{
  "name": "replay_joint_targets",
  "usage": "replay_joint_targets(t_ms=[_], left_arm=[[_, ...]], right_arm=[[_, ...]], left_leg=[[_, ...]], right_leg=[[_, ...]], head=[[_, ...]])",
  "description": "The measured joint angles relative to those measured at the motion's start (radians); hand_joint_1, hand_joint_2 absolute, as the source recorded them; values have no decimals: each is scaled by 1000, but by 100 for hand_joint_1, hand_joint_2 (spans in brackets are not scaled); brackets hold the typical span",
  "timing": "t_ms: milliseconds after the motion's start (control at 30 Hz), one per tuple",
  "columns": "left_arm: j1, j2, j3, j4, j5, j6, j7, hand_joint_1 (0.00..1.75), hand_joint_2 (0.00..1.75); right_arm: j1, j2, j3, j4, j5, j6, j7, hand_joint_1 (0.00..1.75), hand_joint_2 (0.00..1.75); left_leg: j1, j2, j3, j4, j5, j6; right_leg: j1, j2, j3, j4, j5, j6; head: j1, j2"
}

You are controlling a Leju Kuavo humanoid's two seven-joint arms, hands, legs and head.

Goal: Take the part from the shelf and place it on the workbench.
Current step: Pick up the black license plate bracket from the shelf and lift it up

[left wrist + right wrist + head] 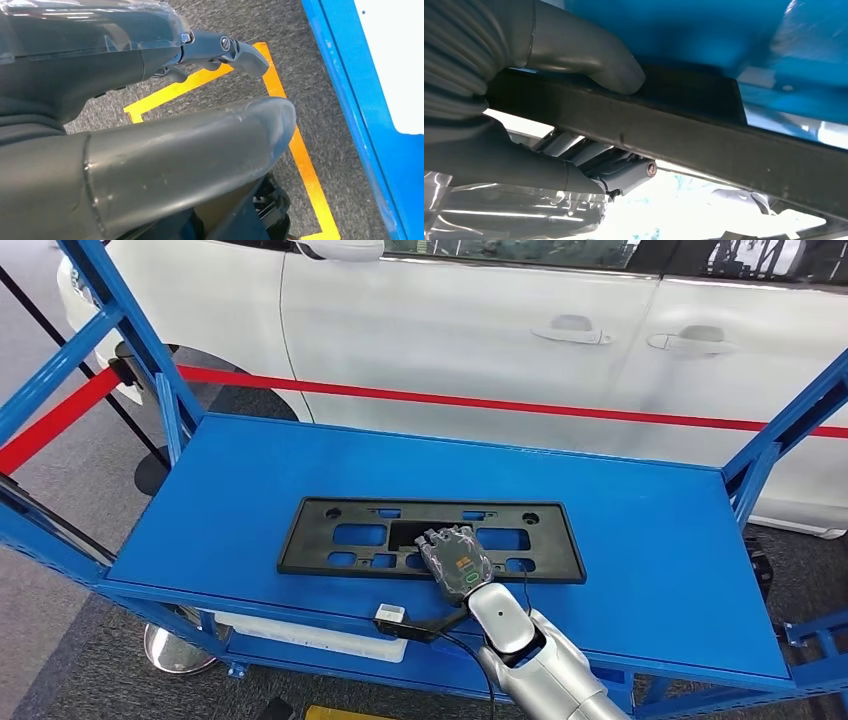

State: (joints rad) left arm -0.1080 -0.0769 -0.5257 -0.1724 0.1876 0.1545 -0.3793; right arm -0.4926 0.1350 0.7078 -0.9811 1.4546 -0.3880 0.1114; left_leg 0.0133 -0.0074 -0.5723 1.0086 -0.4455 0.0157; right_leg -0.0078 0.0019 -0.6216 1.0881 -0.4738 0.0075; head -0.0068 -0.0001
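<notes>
1. Right hand (455, 558) reaches in from the 6 o'clock edge of the head view and clamps the near long edge of the black part (430, 537); in the right wrist view the thumb (589, 60) presses one face of the part's bar (684, 135) and the darker fingers (624, 172) sit against the opposite face.
2. Black part, a flat rectangular frame with cut-outs, lies at the middle of the blue counter (640, 540), long side running 9 to 3 o'clock.
3. Left hand (150, 125) hangs over grey carpet with orange floor tape (300, 150), fingers apart, holding nothing; a blue frame rail (350, 115) runs beside it.
4. White car (480, 330) stands at 12 o'clock beyond a red barrier strap (450, 400).
</notes>
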Motion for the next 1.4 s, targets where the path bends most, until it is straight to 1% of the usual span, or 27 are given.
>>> replay_joint_targets(t_ms=[33, 67, 167, 200, 233, 333, 367, 400, 433, 467, 533, 567, 700, 767, 833, 867, 900, 933, 1000, 1033, 1067, 1100, 1200, 1267, 1333, 1367, 1400], left_arm=[[0, -1, 0, 0, 0, 0, 0, 0, 0], [0, -1, 0, 0, 0, 0, 0, 0, 0], [0, -1, 0, 0, 0, 0, 0, 0, 0], [0, -1, 0, 0, 0, 0, 0, 0, 0], [0, -1, 0, 0, 1, 1, -1, 0, 0], [3, -1, 1, 0, 9, 5, -3, 0, 0], [7, -1, 2, 0, 15, 8, -6, 0, 0], [12, 0, 4, 0, 23, 12, -11, 0, 0], [18, 1, 7, 0, 32, 17, -17, 0, 0], [23, 3, 10, 0, 40, 22, -23, 0, 0], [31, 4, 19, 0, 55, 32, -38, 0, 0], [34, 5, 24, 0, 62, 36, -45, 0, 0], [53, 4, 37, 1, 78, 47, -61, 0, 0], [59, 5, 43, 1, 86, 52, -64, 0, 0], [60, 6, 51, 1, 92, 56, -71, 0, 0], [61, 6, 53, 1, 93, 57, -75, 0, 0], [61, 6, 55, 1, 94, 57, -78, 0, 0], [62, 6, 56, 1, 94, 57, -80, 0, 0], [62, 6, 58, 2, 94, 56, -83, 0, 0], [62, 6, 58, 2, 95, 56, -84, 0, 0], [62, 6, 59, 2, 95, 56, -85, 0, 0], [61, 6, 60, 2, 97, 57, -85, 0, 0], [61, 7, 65, 2, 112, 58, -88, 0, 0], [61, 8, 72, 2, 122, 61, -87, 0, 0], [62, 9, 79, 2, 132, 67, -82, 0, 0], [63, 9, 82, 2, 135, 70, -79, 0, 0], [64, 10, 84, 2, 139, 73, -76, 0, 0]], right_arm=[[-1, 0, 0, 1, 0, 0, 0, 170, 175], [-2, 0, -1, 1, 0, 0, 0, 171, 175], [-3, 0, -4, 2, -2, -1, -1, 174, 175], [-3, 0, -6, 2, -5, -2, -2, 175, 175], [-2, 0, -8, 2, -10, -4, -4, 175, 175], [16, -1, -19, -16, -69, -30, -41, 175, 175], [30, -2, -26, -38, -117, -51, -71, 175, 175], [48, -3, -35, -75, -184, -78, -111, 175, 175], [69, -4, -43, -128, -267, -108, -158, 175, 175], [93, -5, -50, -191, -359, -138, -208, 175, 175], [150, -5, -55, -354, -558, -194, -307, 175, 175], [183, -6, -56, -436, -642, -214, -343, 175, 175], [299, -33, -54, -741, -853, -263, -431, 175, 175], [328, -57, -58, -858, -923, -275, -468, 175, 175], [360, -81, -64, -947, -993, -279, -508, 175, 175], [380, -91, -68, -980, -1026, -279, -524, 175, 175], [402, -99, -72, -1009, -1063, -279, -539, 175, 175], [422, -104, -76, -1033, -1094, -278, -551, 175, 175], [454, -111, -84, -1073, -1139, -277, -573, 175, 175], [464, -112, -87, -1085, -1147, -277, -581, 175, 175], [472, -113, -88, -1096, -1151, -276, -586, 175, 175], [478, -114, -89, -1105, -1155, -274, -589, 175, 175], [497, -117, -93, -1120, -1194, -250, -578, 175, 175], [511, -118, -101, -1123, -1232, -217, -575, 175, 175], [532, -119, -110, -1124, -1263, -171, -585, 175, 175], [546, -120, -115, -1124, -1276, -144, -595, 175, 175], [561, -121, -121, -1124, -1288, -117, -607, 175, 175]], left_leg=[[-2, -1, 0, 2, -2, -5], [-3, -2, -1, 3, -3, -10], [-3, -1, 0, 5, -9, -28], [-2, 0, -5, 22, -23, -33], [0, 0, -21, 61, -48, -38], [4, 2, -105, 250, -140, -49], [6, 2, -122, 286, -148, -51], [7, 2, -119, 284, -136, -52], [8, 2, -97, 240, -105, -53], [10, 3, -61, 169, -68, -52], [8, 2, 3, 44, -25, -46], [6, 0, 17, 15, -21, -41], [3, -5, 18, 2, -18, -11], [4, -1, 17, -2, -14, 2], [2, 0, 14, -2, -14, 9], [1, 0, 14, -2, -15, 10], [0, -1, 14, -1, -16, 11], [-2, -2, 15, -1, -16, 11], [-5, -3, 19, -1, -19, 9], [-8, -3, 19, 1, -21, 6], [-9, -2, 19, 2, -23, 2], [-10, -2, 18, 2, -24, -3], [-8, 0, 17, 8, -32, -20], [-6, 1, -11, 73, -75, -30], [-3, 1, -70, 205, -142, -39], [-2, 2, -96, 260, -162, -42], [-1, 2, -107, 286, -165, -44]], right_leg=[[2, 0, 21, -46, 14, -4], [4, 0, 30, -67, 15, -9], [3, 1, 34, -76, 19, -25], [1, 0, 37, -80, 21, -31], [-2, -1, 40, -84, 23, -36], [-2, -3, 42, -85, 22, -42], [-1, -2, 43, -84, 21, -43], [-1, -1, 45, -84, 19, -43], [-1, 2, 48, -83, 17, -42], [-1, 5, 52, -81, 14, -39], [2, 9, 56, -77, 7, -30], [3, 10, 56, -75, 4, -25], [0, 6, 50, -61, -10, -3], [-3, 5, 13, 17, -61, 6], [-4, 4, -52, 151, -124, 11], [-4, 4, -76, 200, -137, 12], [-4, 4, -84, 213, -130, 11], [-4, 4, -73, 186, -105, 8], [0, 4, -7, 48, -35, -5], [2, 3, 22, -14, -12, -11], [6, 2, 40, -54, -1, -15], [9, 2, 46, -70, 0, -17], [6, 1, 48, -78, 5, -24], [0, -3, 52, -84, 8, -34], [1, -6, 52, -84, 7, -39], [1, -8, 52, -83, 7, -39], [2, -9, 52, -81, 7, -40]], head=[[0, 0], [0, 0], [-1, 0], [-3, 0], [-7, 0], [-14, 0], [-14, 0], [-14, 0], [-14, 0], [-14, 0], [-15, 0], [-15, 0], [-14, 0], [-12, 0], [-9, 0], [-8, 0], [-8, 0], [-7, 0], [-5, 0], [-5, 0], [-4, 0], [-4, 0], [-4, 0], [-7, 0], [-10, 0], [-10, 0], [-10, 0]])
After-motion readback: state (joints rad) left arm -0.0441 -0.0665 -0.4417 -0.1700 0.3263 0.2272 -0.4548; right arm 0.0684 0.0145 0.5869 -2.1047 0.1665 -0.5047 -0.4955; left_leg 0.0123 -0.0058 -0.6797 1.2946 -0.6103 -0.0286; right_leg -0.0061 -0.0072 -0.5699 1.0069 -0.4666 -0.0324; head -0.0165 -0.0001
